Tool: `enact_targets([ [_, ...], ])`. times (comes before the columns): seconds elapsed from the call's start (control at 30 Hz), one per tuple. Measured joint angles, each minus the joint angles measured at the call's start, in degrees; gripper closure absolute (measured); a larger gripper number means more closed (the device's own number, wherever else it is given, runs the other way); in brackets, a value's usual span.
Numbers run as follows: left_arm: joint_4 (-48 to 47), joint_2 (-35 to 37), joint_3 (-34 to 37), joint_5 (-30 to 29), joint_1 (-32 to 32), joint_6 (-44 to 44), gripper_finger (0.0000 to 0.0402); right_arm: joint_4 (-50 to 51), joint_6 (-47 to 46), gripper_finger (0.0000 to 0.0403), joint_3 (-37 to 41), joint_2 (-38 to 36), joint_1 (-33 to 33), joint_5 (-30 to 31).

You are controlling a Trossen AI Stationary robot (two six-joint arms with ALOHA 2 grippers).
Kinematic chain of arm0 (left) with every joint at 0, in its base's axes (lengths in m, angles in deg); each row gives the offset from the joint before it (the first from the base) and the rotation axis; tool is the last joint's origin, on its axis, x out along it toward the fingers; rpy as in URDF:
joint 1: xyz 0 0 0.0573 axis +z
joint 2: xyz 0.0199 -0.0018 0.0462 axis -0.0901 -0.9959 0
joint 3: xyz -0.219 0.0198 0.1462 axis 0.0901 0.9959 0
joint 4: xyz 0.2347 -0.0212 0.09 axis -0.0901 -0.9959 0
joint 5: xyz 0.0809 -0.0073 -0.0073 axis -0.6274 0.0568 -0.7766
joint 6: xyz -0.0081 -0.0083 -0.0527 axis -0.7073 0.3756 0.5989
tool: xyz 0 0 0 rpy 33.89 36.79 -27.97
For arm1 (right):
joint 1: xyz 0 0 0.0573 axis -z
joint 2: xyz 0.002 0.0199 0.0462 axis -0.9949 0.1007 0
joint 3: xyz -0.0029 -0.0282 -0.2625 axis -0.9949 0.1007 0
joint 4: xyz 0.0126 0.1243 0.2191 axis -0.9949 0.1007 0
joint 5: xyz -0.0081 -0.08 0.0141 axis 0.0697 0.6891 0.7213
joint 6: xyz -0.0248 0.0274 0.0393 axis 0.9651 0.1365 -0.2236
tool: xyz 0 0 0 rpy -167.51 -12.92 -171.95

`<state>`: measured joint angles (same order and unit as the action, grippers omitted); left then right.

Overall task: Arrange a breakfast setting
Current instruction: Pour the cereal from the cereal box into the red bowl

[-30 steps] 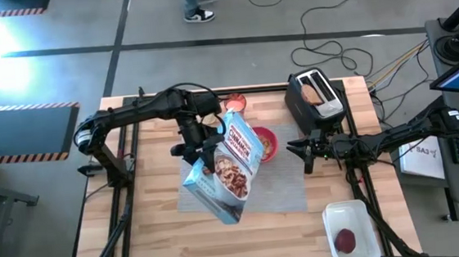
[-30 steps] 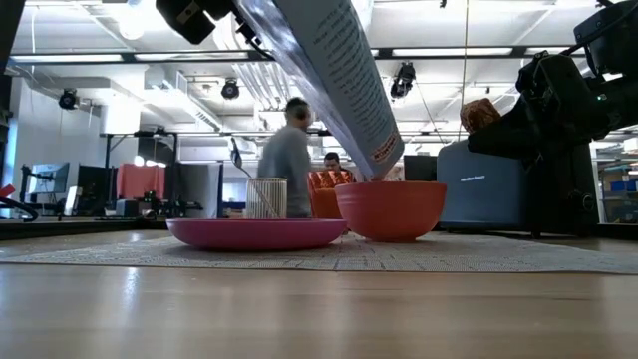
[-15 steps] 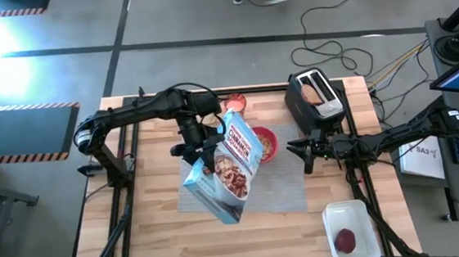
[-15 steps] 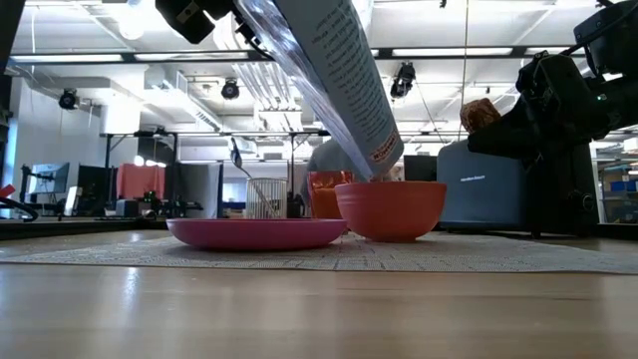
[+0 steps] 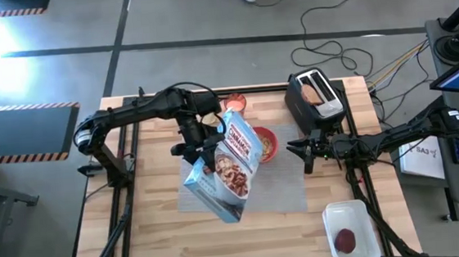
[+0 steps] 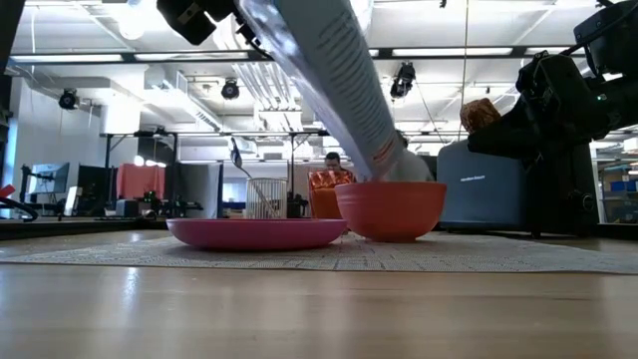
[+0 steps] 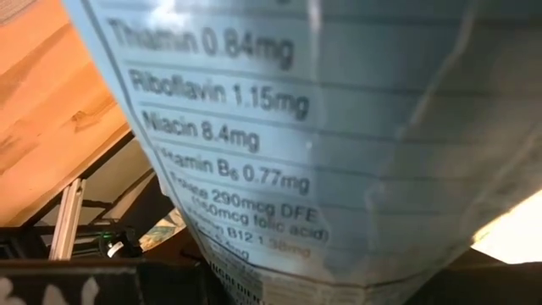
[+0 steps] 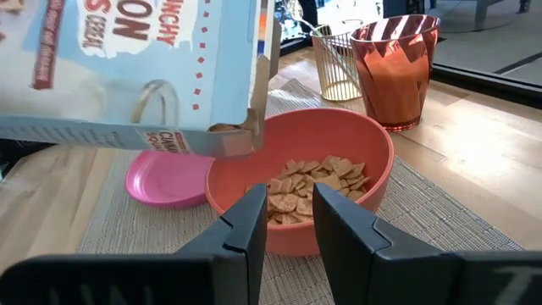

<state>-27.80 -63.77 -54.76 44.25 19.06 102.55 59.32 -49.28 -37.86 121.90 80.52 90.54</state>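
A blue cereal box hangs tilted above the grey placemat, with my left gripper shut on it. Its open end points down over the red bowl, which holds cereal squares. The pink plate lies beside the bowl on the mat. The glass of orange drink stands behind the bowl. A spoon stands in a wire cup. The toast sticks out of the black toaster. My right gripper waits open, right of the bowl. My left gripper holds the cereal box at its left long edge, about halfway along, coming from the table's left. In the wrist view the box itself hides the fingers. The box is lifted clear and slants, its open end low over the bowl and its bottom end high.
A white tray with the dark red patty sits at the table's near right corner. The toaster stands at the far right. Bare wood lies along the near edge and left of the mat.
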Motion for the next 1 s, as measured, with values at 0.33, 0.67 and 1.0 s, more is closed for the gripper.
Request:
enact_targets([
  [0.33,-0.06,0.0,0.0,-0.15,0.0,0.01,0.0219,-0.02,0.02,0.0316,-0.02,0.0,0.0,-0.02],
  [0.67,2.26,0.0,0.0,-0.04,-0.2,0.44,0.0219,-0.01,0.0,0.0316,0.0,0.0,-0.01,-0.01],
  [1.0,1.84,-0.01,0.0,0.17,-0.31,0.14,0.0219,-0.02,0.02,0.0316,0.0,0.0,-0.02,0.0],
])
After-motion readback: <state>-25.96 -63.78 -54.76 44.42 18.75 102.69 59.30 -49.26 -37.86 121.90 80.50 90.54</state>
